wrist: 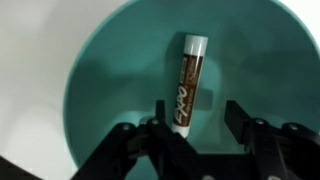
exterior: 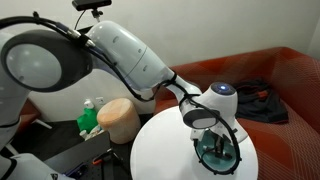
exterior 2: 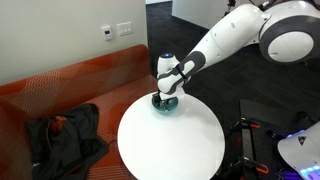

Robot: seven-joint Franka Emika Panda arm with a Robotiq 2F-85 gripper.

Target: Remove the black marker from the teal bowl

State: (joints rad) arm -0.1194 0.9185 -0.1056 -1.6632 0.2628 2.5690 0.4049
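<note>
While pincer (wrist: pixel 198 114) hovers, black marker (wrist: pixel 187 82) points pale-end away.

Soft, even indoor light filled both exterior views, which were small and grainy. The white table (exterior 2: pixel 170 145) shone bright, nearly washed out. In the wrist view the teal bowl (wrist: pixel 100 90) was evenly lit but soft; the gripper (wrist: pixel 197 118) loomed dark and blurred.
</note>
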